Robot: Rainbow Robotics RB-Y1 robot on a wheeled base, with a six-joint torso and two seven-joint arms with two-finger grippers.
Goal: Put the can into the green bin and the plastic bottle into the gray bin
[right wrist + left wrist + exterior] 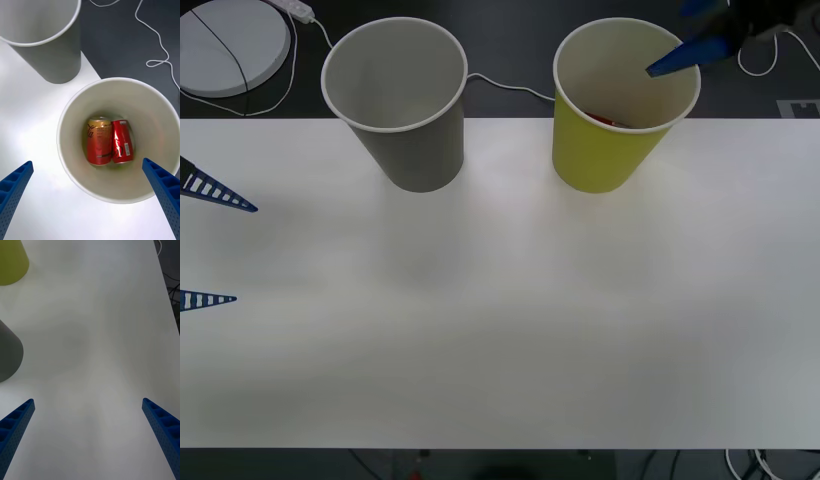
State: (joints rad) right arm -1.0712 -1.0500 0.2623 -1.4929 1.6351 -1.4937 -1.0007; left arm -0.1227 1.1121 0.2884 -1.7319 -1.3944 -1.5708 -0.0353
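Can (99, 141) already lying in the green bin (617, 160), beside a second red can (122, 141).
Right gripper (90, 195) hovers above it, fingers wide, empty; left gripper (208, 243) waits, fingers wide, at the desk's (500, 330) left edge. Gray bin (412, 150) looks empty; no bottle visible.

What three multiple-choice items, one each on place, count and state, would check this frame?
1. Where is the can?
A. on the table
B. inside the green bin
C. inside the gray bin

2. How many cans lie in the green bin?
A. none
B. one
C. two

3. How does the right gripper stand?
A. open above the green bin
B. shut on the can
C. shut inside the gray bin

Key: 1 B, the right wrist view shows the can on the green bin's floor. 2 C, a red can lies beside it. 3 A, its fingers are spread wide, holding nothing. The left gripper waits open at the table's left.
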